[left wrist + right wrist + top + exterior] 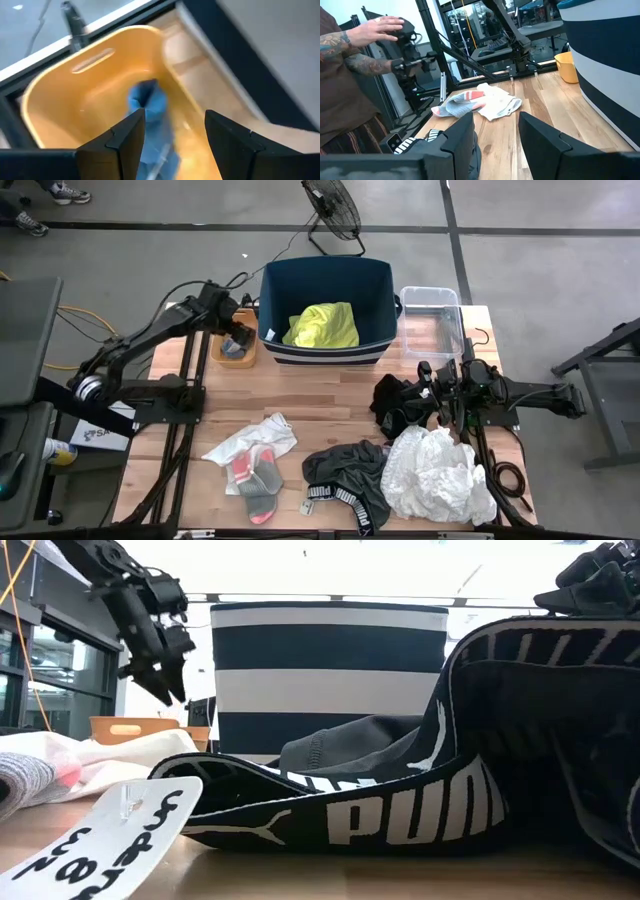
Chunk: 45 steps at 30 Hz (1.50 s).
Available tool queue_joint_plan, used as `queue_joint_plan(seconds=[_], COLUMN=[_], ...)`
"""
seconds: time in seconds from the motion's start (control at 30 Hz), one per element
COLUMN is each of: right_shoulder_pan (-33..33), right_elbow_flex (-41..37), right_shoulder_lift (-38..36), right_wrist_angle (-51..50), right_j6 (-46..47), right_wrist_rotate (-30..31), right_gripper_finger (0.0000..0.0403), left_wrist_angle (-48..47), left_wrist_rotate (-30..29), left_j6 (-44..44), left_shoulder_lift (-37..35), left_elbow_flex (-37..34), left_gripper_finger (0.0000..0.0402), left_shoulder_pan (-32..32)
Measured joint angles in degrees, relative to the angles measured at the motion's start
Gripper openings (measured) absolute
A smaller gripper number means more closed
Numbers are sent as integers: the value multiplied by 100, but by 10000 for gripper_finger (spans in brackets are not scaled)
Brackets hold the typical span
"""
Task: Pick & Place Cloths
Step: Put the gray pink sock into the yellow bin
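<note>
The one brand you can read is PUMA, in white capitals with the leaping-cat mark, on the black waistband of the dark grey shorts (400, 810) at the table's (330, 405) front edge. Beside them lies a white tag (110, 840) with handwriting you cannot make out.

Count the cloths: one yellow shirt (322, 326) lies inside the navy bin (327, 352). On the table you have one thin white garment (250, 442) at the front left with one pair of grey-pink socks (255, 480) lying on it, the shorts at front centre, one big crumpled white garment (437, 475) at the front right, and one black garment (396, 406) just behind that.

Your left hand (175, 135) hangs over the small orange tray (90, 80) left of the bin, fingers spread, with something blue (150, 107) lying in the tray below them. Your right hand (496, 137) is over the black garment, fingers apart and holding nothing. One clear tub (433, 315) stands right of the bin. One person's arm (365, 47) reaches toward equipment beyond the table.
</note>
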Motion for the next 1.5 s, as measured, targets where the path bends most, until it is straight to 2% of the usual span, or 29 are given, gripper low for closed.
queue_joint_plan(seconds=[0.3,0.43,0.6,1.07,1.33,1.5], right_shoulder_pan=[0,0,0,-2,0,-1], right_elbow_flex=[-1,-1,-1,-1,-1,-1], right_shoulder_lift=[-2,-2,-1,-1,0,-2], right_wrist_angle=[0,0,0,0,0,0], right_j6=[0,2,2,1,2,0], right_wrist_rotate=[-2,-1,0,0,0,-2], right_gripper_finger=[149,149,149,149,149,149], left_wrist_angle=[-79,-81,-79,-239,-226,-146], left_wrist_rotate=[800,1074,1121,1149,1149,1155], left_j6=[456,635,787,881,859,524], left_shoulder_lift=[-1202,-1621,-2003,-2186,-2185,-2180], left_elbow_flex=[0,0,0,0,-9,-220], left_gripper_finger=[202,202,202,202,202,202], left_shoulder_pan=[-534,-1033,-1833,-4028,-4807,-5284])
